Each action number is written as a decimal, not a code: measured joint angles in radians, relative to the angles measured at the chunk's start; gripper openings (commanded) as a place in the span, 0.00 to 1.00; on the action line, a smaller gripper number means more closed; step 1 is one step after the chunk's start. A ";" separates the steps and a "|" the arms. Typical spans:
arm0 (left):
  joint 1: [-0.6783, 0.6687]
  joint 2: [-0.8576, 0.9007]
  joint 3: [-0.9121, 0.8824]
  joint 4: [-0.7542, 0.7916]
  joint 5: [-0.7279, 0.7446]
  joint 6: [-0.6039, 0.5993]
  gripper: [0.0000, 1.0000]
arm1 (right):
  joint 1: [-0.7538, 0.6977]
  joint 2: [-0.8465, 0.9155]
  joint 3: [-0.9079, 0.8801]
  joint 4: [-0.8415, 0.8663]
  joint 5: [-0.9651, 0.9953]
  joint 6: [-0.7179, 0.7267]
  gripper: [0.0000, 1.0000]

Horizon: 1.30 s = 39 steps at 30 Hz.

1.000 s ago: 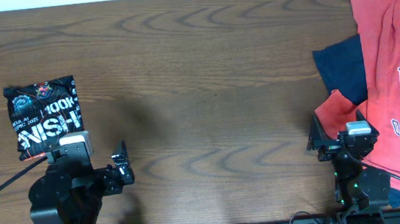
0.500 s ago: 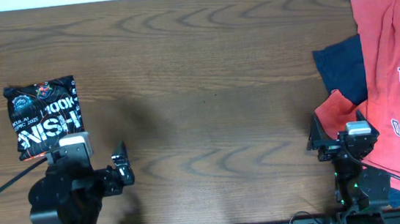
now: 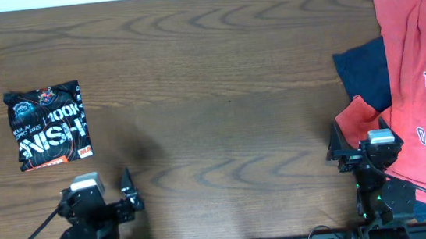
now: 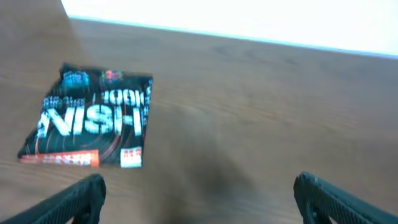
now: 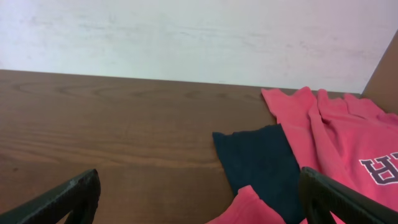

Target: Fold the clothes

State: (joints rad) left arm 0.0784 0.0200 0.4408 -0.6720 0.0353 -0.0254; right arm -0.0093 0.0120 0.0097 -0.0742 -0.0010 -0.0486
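The black jersey [image 3: 49, 126] lies folded into a compact, nearly square packet on the left part of the table [image 3: 216, 72], flat on the wood, white and orange lettering facing up; the left wrist view, which is blurred, shows it [image 4: 90, 121] apart from the fingers. The left gripper [image 4: 199, 193] hovers well above the table's near edge, just right of the packet's line, jaws spread wide with nothing between them but bare wood. Towards the table's right end, also at the near edge, the right gripper [image 5: 198, 180] has its jaws spread wide too and grips nothing. Beyond it a plain navy garment [image 3: 365, 73] lies on the table, partly tucked under a red T-shirt [image 3: 420, 76] with white-edged navy lettering that spreads to the table's right edge.
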 measured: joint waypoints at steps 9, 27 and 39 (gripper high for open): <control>0.004 -0.010 -0.332 0.502 -0.016 0.000 0.98 | 0.000 0.000 0.000 0.000 0.000 0.000 0.99; -0.015 -0.009 -0.406 0.618 -0.016 0.000 0.98 | 0.000 0.000 0.000 0.001 0.000 0.000 0.99; -0.015 -0.009 -0.406 0.618 -0.016 0.000 0.98 | 0.000 0.000 0.000 0.001 0.000 0.000 0.99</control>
State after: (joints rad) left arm 0.0635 0.0109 0.0349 -0.0544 0.0189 -0.0250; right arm -0.0090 0.0124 0.0093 -0.0734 -0.0010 -0.0486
